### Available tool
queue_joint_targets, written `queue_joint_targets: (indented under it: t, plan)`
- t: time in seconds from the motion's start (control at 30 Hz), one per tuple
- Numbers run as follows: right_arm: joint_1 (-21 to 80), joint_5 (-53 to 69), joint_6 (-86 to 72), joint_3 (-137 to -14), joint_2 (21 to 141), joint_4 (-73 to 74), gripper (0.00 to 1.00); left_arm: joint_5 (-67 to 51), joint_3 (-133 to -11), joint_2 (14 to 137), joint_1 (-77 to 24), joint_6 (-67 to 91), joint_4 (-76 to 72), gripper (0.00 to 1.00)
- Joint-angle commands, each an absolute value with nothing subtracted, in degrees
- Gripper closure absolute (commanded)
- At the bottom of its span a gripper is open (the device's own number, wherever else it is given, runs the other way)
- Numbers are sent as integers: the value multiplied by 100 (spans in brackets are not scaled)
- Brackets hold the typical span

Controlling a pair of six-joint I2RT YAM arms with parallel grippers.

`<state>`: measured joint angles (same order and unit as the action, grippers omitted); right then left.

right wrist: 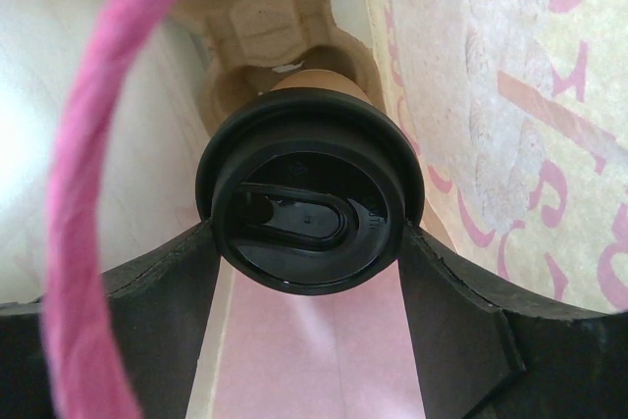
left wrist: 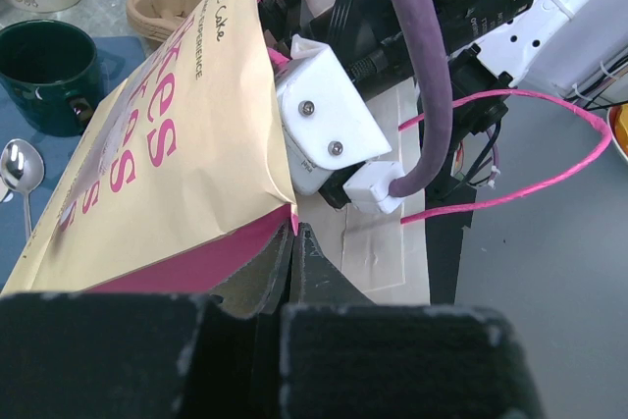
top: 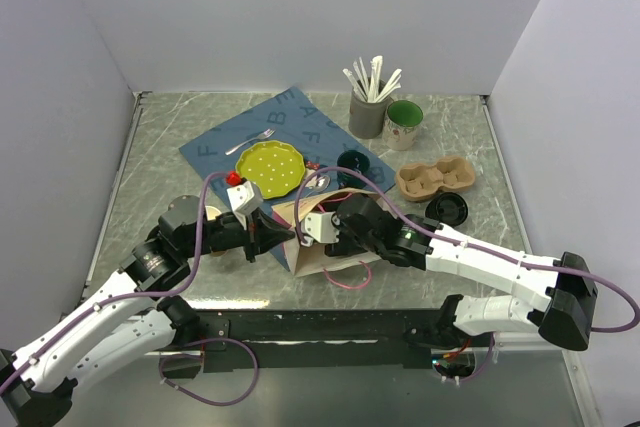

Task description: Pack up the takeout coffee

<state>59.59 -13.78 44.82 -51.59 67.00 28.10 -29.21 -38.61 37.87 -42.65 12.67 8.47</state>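
Between black fingers (right wrist: 167, 311) of right gripper (right wrist: 309, 242), set wide apart, clamped takeout coffee (right wrist: 309, 193) by its round black lid. Held cup inside paper bag (right wrist: 491, 95), between its walls, with pulp cup carrier (right wrist: 265, 36) just beyond; pink handle (right wrist: 88, 193) looped past on one side. With left gripper (left wrist: 292, 242), pressed together, pinched bag's mouth edge at a corner. Outside bag, found dark green mug (left wrist: 44, 71) and spoon (left wrist: 15, 169) on blue mat (top: 215, 147), then yellow plate (top: 268, 169), second carrier (top: 435, 177) and loose black lid (top: 447, 207) nearby.
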Motion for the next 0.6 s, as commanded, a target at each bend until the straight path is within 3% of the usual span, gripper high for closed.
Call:
queue_joint_targets:
  t: [0.0, 0.57]
  plan:
    - [5924, -1389, 4175, -5142, 6715, 2364, 61, -3217, -4017, 3691, -4271, 1134, 808, 99]
    - [5915, -1291, 4087, -5036, 6811, 2241, 62, -3173, -3981, 3674, -4271, 1125, 835, 99]
